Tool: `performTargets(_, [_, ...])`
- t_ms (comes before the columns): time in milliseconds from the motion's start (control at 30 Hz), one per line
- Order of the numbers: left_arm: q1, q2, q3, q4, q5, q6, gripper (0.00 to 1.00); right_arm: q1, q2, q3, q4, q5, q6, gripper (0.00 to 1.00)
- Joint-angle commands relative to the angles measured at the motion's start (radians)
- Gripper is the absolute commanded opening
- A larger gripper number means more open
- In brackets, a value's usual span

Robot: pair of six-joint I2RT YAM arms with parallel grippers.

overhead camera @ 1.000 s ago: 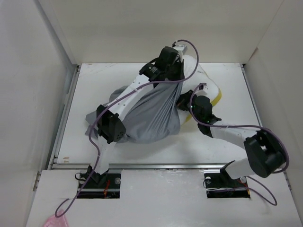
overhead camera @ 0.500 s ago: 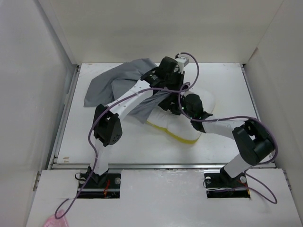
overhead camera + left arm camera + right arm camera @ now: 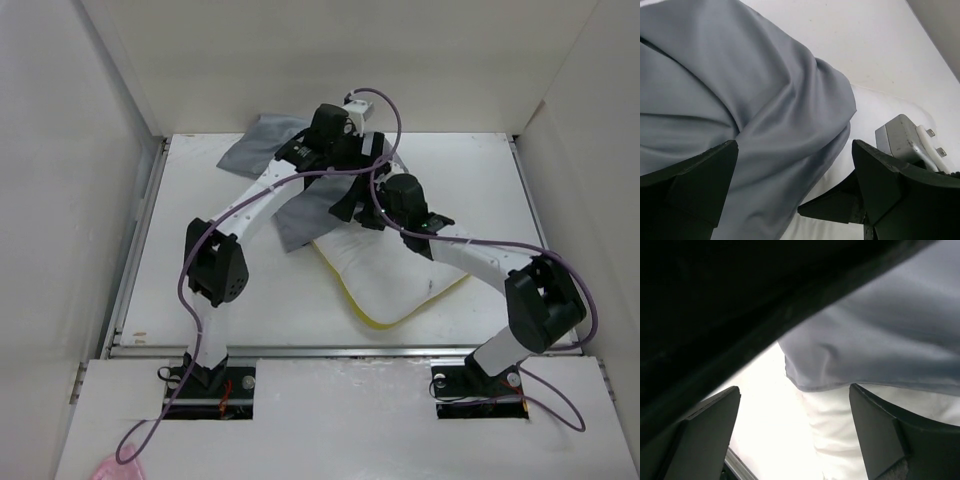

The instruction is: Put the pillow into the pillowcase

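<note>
The cream pillow lies flat right of the table's centre, its yellow edge band facing the front. The grey pillowcase is crumpled at the back left, and one end drapes over the pillow's far left corner. Both grippers meet over that overlap. My left gripper is open above the grey fabric, fingers spread wide, gripping nothing. My right gripper is also open, over the pillowcase hem and the wrinkled pillow under it.
White enclosure walls stand close on the left, back and right. A metal rail runs along the table's left side and another along its front. Purple cables loop off both arms. A pink scrap lies beside the left base.
Both grippers went from shut to open. The pillowcase, earlier spread to the left of the raised pillow, has gone to the back left. The pillow has dropped flat toward the front.
</note>
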Motion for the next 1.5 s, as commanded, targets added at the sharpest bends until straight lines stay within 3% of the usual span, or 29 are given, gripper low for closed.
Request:
performTargets(0, [-0.118, -0.119, 0.053, 0.013, 0.221, 0.028, 0.99, 0.032, 0.046, 0.1, -0.036, -0.078, -0.057, 0.96])
performTargets(167, [-0.138, -0.129, 0.054, -0.021, 0.123, 0.04, 0.99, 0.011, 0.067, 0.177, -0.079, -0.067, -0.097, 0.97])
performTargets(200, [-0.148, -0.14, 0.054, -0.021, -0.081, -0.004, 0.99, 0.01, 0.044, 0.177, -0.088, -0.05, -0.131, 0.97])
performTargets(300, [-0.126, -0.165, 0.022, -0.031, -0.276, -0.023, 0.99, 0.021, -0.022, 0.116, -0.088, 0.035, -0.146, 0.97])
performTargets(367, [-0.087, -0.198, 0.0, -0.032, -0.272, -0.034, 0.99, 0.021, -0.107, 0.076, -0.076, 0.13, -0.146, 0.97])
performTargets(633, [-0.064, -0.488, -0.426, 0.186, -0.293, -0.108, 0.99, -0.02, -0.381, 0.007, -0.255, 0.514, -0.203, 1.0])
performTargets(800, [-0.03, -0.577, -0.502, 0.192, -0.368, -0.161, 0.99, -0.02, -0.5, -0.094, -0.209, 0.418, -0.336, 1.0])
performTargets(867, [-0.03, -0.587, -0.561, 0.18, -0.39, -0.17, 0.99, -0.02, -0.526, -0.148, -0.147, 0.219, -0.439, 1.0])
performTargets(900, [-0.03, -0.587, -0.592, 0.165, -0.408, -0.195, 0.99, -0.02, -0.536, -0.148, -0.127, 0.127, -0.57, 1.0])
performTargets(967, [-0.021, -0.613, -0.668, 0.15, -0.43, -0.228, 0.99, 0.035, -0.536, -0.148, -0.138, 0.018, -0.654, 1.0])
performTargets(1033, [0.002, -0.639, -0.813, 0.14, -0.43, -0.296, 0.99, 0.095, -0.514, -0.148, -0.165, 0.005, -0.767, 1.0])
performTargets(1233, [0.083, -0.751, -1.174, 0.234, -0.424, -0.396, 0.99, 0.202, -0.282, -0.058, -0.301, 0.169, -0.824, 1.0])
performTargets(1467, [0.144, -0.65, -1.287, 0.454, -0.317, -0.342, 0.99, 0.221, -0.073, -0.029, -0.309, 0.249, -0.823, 1.0])
